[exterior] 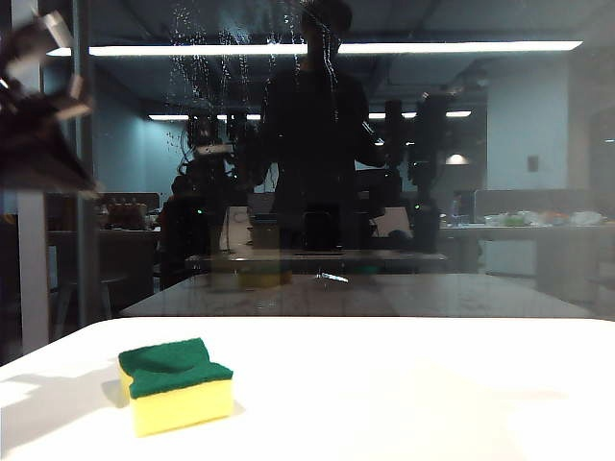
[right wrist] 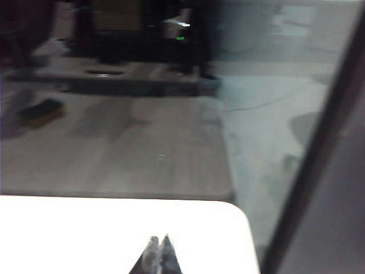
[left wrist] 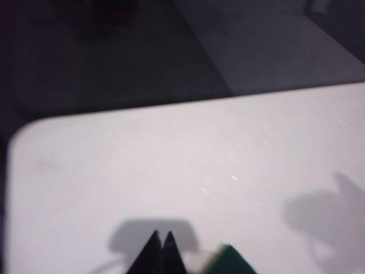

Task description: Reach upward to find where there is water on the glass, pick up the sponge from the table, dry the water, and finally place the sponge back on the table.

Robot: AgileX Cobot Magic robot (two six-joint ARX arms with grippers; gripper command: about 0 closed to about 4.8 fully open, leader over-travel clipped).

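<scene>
The sponge [exterior: 178,384], yellow foam with a green top, lies on the white table [exterior: 404,394] at the front left. Only its green corner [left wrist: 231,260] shows in the left wrist view, beside my left gripper [left wrist: 161,235], which is shut with nothing between its tips and hangs above the table. My left arm [exterior: 38,115] is a dark blur high at the left. Water [exterior: 207,67] runs in thin pale streaks high on the glass [exterior: 538,144]. My right gripper [right wrist: 159,240] is shut and empty over the table's corner [right wrist: 228,217], close to the glass [right wrist: 268,114].
A grey frame bar [exterior: 31,269] stands at the left of the pane. The glass mirrors the table, a dim sponge image [right wrist: 41,111], the robot and a person. A dark frame bar [right wrist: 325,154] slants past the table's corner.
</scene>
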